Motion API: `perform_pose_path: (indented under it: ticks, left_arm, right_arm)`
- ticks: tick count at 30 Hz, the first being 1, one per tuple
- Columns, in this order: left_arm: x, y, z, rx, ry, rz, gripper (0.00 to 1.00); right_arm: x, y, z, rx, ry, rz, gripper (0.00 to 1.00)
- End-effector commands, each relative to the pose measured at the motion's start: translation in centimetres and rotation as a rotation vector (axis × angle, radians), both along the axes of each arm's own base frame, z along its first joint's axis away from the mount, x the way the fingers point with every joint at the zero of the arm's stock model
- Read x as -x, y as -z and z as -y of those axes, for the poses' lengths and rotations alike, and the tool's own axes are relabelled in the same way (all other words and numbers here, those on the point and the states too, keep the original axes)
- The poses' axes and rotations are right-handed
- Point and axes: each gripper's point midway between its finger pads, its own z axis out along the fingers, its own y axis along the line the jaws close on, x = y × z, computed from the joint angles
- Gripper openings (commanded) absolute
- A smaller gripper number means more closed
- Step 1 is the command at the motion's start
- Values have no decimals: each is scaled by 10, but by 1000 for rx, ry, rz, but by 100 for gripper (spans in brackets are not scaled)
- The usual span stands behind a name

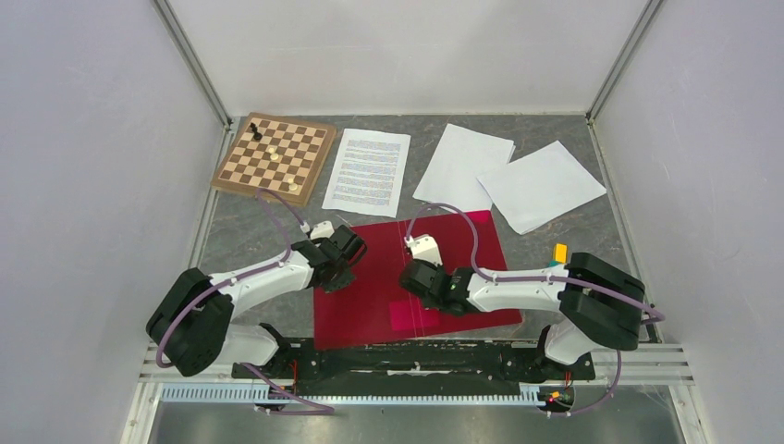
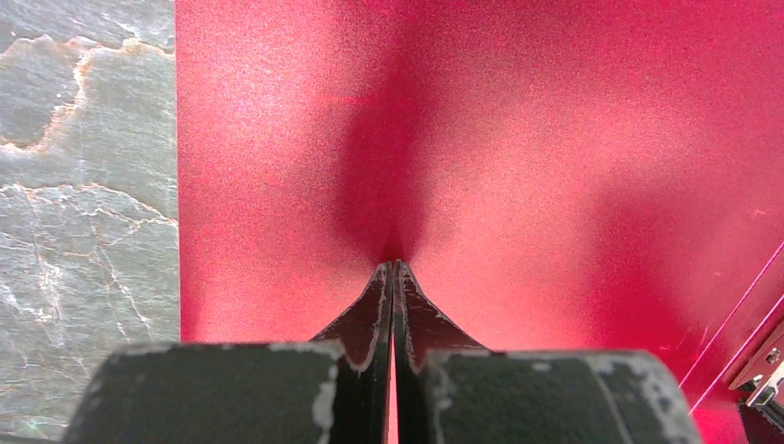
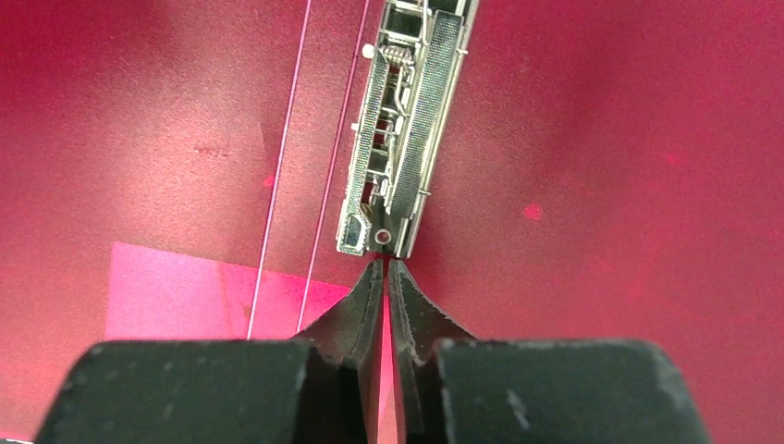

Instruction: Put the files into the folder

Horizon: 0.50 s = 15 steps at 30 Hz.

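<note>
The folder (image 1: pixel 379 310) lies open and flat. The files (image 1: pixel 367 172), three sheets, lie just beyond its far edge. The left gripper (image 2: pixel 392 268), jaws together, rests its tips on the folder's left leaf. The right gripper (image 3: pixel 385 264), jaws nearly together, sits at the end of the folder's metal clip (image 3: pixel 402 129), perhaps touching it.

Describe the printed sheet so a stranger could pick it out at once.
Start at the open red folder and look just past its far edge. The sheet lies flat there, beside the chessboard. It alone carries lines of text; the two sheets to its right show blank white.
</note>
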Motion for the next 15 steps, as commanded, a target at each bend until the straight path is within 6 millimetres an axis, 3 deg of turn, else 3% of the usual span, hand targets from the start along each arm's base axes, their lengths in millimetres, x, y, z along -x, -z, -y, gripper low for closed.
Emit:
perform_pose_path:
  ticks: [1,9,15]
  left_arm:
    - [16,16,-22,-97,-13,-66,2]
    - [19,23,-7,-36,45,-99,2]
    - [19,22,-6,-28,49,-95,2]
  right_arm:
    - [11,12,36,115,22,-36,8]
    - [-15,-55,-17,-126,-32,105,30]
    - [-22,-44,-27,-46,-54,93,30]
